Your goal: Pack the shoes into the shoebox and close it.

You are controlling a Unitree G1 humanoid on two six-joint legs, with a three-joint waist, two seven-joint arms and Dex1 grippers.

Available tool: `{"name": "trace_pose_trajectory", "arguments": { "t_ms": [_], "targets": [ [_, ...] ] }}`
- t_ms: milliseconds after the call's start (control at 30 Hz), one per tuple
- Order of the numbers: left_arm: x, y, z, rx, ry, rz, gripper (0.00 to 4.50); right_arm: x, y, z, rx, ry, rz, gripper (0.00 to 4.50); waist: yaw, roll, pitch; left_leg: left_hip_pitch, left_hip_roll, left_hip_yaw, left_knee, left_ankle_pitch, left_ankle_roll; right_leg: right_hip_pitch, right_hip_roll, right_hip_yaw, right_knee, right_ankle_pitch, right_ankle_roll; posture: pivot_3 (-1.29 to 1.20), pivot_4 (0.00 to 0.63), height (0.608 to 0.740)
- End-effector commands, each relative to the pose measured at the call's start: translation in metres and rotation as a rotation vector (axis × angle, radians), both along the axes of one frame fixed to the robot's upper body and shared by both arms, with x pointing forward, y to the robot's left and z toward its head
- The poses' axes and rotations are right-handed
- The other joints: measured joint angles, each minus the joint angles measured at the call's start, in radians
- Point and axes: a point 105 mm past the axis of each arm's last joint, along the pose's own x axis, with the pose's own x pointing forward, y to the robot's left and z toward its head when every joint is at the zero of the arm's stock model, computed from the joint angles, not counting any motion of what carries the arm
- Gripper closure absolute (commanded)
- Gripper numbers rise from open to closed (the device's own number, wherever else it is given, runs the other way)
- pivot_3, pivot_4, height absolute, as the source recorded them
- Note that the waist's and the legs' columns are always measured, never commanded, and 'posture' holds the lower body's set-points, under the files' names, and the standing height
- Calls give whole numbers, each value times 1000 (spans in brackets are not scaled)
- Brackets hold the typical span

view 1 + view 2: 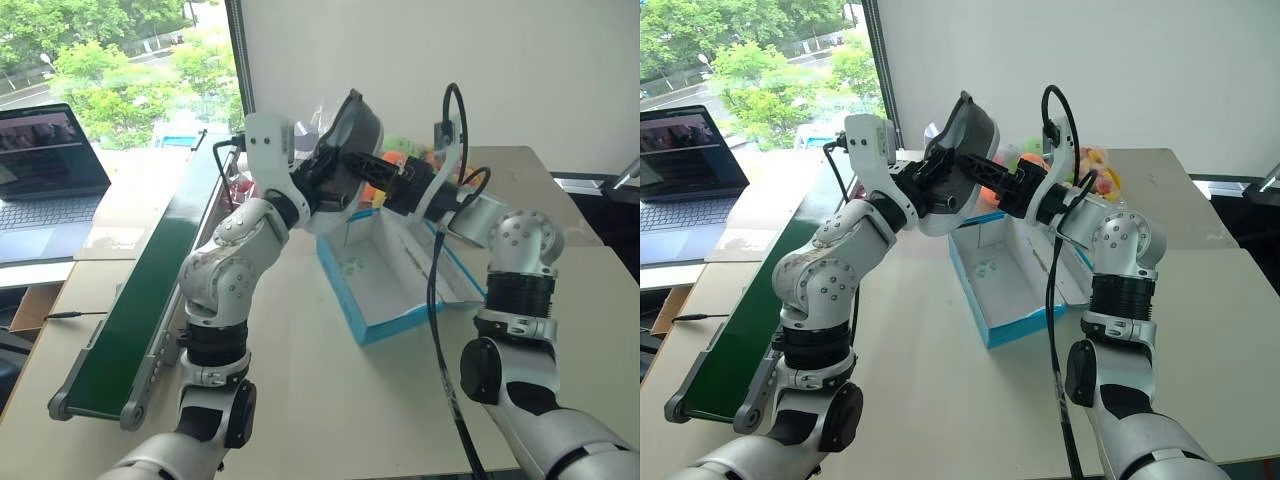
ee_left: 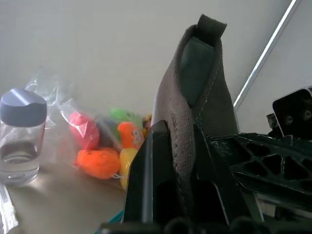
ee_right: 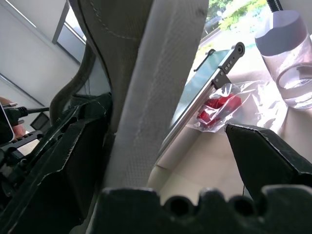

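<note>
Left jaws [image 1: 325,180] are clamped on one dark grey-brown shoe [image 1: 352,135], pinching its upper edge between the black fingers [image 2: 146,180], and they hold it in the air above the far end of the shoebox [image 1: 400,275]. Right jaws [image 1: 372,172] stand wide apart, one finger [image 3: 265,156] clear on one side and the shoe's pale sole [image 3: 156,87] lying between them; whether the other finger touches the shoe cannot be told. Below both jaws spreads the pale counter [image 1: 300,400], the largest thing in sight. On the left jaws' outer side lies a long green conveyor belt [image 1: 150,290], and past it an open laptop [image 1: 45,160]. The bright blue shoebox, white inside, lies open beneath the jaws, its long axis running from near the robot away and slightly leftward. The shoe is tilted steeply, its long axis rising up and away from the left jaws, with the pale sole turned toward the right jaws. Beyond the jaws, at the far end of the box, sits a clear bag of colourful plush toys [image 2: 105,151]. Beside that bag stands a small clear bottle with a grey cap [image 2: 19,141].
</note>
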Motion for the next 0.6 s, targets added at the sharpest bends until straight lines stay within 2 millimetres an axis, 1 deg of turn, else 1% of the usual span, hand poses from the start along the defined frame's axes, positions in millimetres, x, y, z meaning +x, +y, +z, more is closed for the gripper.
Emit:
{"name": "trace_pose_trajectory", "arguments": {
  "t_ms": [33, 67, 100, 133, 200, 233, 333, 367, 400, 433, 467, 533, 567, 600],
  "targets": [
    [-6, -10, 15, -24, -47, -38, 4485, -5, -2, 21, 25, -64, -4, 256, 0, 0, 0, 0, 0, 0, 0, 0, 0, 0, 0, 0, 0, -2, 3, 0, 150, 740],
    [-6, -11, 14, -22, -41, -43, 4500, -5, -2, 22, 42, -63, -9, 512, 0, 0, 0, 0, 0, 0, 0, 0, 0, 0, 0, 0, 0, -2, 4, 0, 150, 740],
    [-5, -12, 12, -20, -34, -49, 4500, -4, -3, 24, 56, -63, -13, 619, 0, 0, 0, 0, 0, 0, 0, 0, 0, 0, 0, 0, 0, -2, 4, 0, 150, 740],
    [-5, -12, 10, -14, -26, -51, 4500, -4, -3, 25, 66, -65, -12, 1015, 0, 0, 0, 0, 0, 0, 0, 0, 0, 0, 0, 0, 0, -2, 4, 0, 150, 740],
    [-4, -12, 6, 1, -8, -50, 4500, -5, -2, 28, 85, -73, -8, 1630, 0, 0, 0, 0, 0, 0, 0, 0, 0, 0, 0, 0, 0, -2, 3, 0, 150, 740],
    [-2, -9, 2, 7, 10, -39, 4500, -5, -2, 31, 97, -77, -7, 2034, 0, 0, 0, 0, 0, 0, 0, 0, 0, 0, 0, 0, 0, -1, 1, 0, 150, 740],
    [3, 1, -11, 41, 54, -3, 4500, -5, -4, 36, 124, -91, -15, 2939, -1, 0, 0, 0, 0, 0, 0, 0, 0, 0, 0, 0, 0, 0, 0, 0, 150, 740],
    [5, 7, -18, 31, 78, -4, 4104, -4, -5, 39, 135, -93, -25, 3489, -1, 0, 0, 0, 0, 0, 0, 0, 1, 0, 0, 0, 0, 0, 0, 0, 150, 740],
    [7, 11, -22, 21, 95, -6, 3706, -3, -6, 40, 142, -94, -31, 3660, -1, 0, 0, 0, 0, 0, 0, 0, 1, 0, 0, 0, 0, 0, 0, 0, 150, 740],
    [6, 15, -27, 18, 113, -22, 3551, -2, -8, 42, 153, -91, -39, 3974, -1, 0, 0, 0, 0, 0, 0, 0, 0, 0, 0, 0, 0, 0, 0, 0, 150, 740],
    [7, 20, -31, 47, 111, -14, 3150, -2, -9, 43, 157, -92, -40, 4098, -3, 0, 0, 0, 0, 0, 0, 0, 0, 0, 0, 0, 0, 0, 0, 0, 150, 740],
    [12, 36, -40, 107, 134, 35, 2399, -2, -12, 46, 149, -107, -54, 4143, -5, 0, 0, 0, 0, 0, 0, 0, 0, 0, 0, 0, 0, 0, 0, 0, 150, 740],
    [13, 43, -43, 125, 143, 41, 1904, -2, -14, 47, 128, -118, -69, 4151, -4, 0, 0, 0, 0, 0, 0, 0, 0, 0, 0, 0, 0, 0, 0, 0, 150, 740],
    [13, 49, -44, 142, 147, 38, 1612, 0, -17, 48, 101, -130, -90, 4157, -4, 0, 0, 0, 0, 0, 0, 0, 0, 0, 0, 0, 0, 0, 0, 0, 150, 740]
  ]
}}
